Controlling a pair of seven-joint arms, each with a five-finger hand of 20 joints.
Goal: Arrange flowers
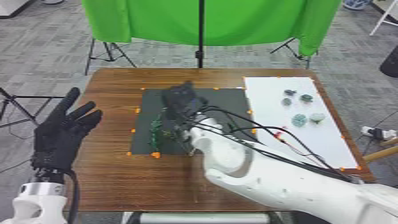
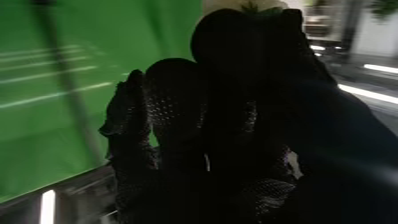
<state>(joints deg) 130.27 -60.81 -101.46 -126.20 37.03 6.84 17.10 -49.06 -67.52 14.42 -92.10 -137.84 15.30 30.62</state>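
The right hand [image 1: 182, 101] is hanging over the dark mat [image 1: 149, 105], with a green stem [image 1: 156, 134] lying beside it toward the mat's left edge. On the white sheet [image 1: 330, 146] to the right, two pale rosettes [image 1: 299, 120] are sitting near three smaller flower heads [image 1: 306, 98]. The left hand [image 1: 59, 137] is waiting by the table's left edge, fingers spreading loosely, while a green cloth [image 1: 151, 22] is hanging behind the table [image 1: 107, 185].
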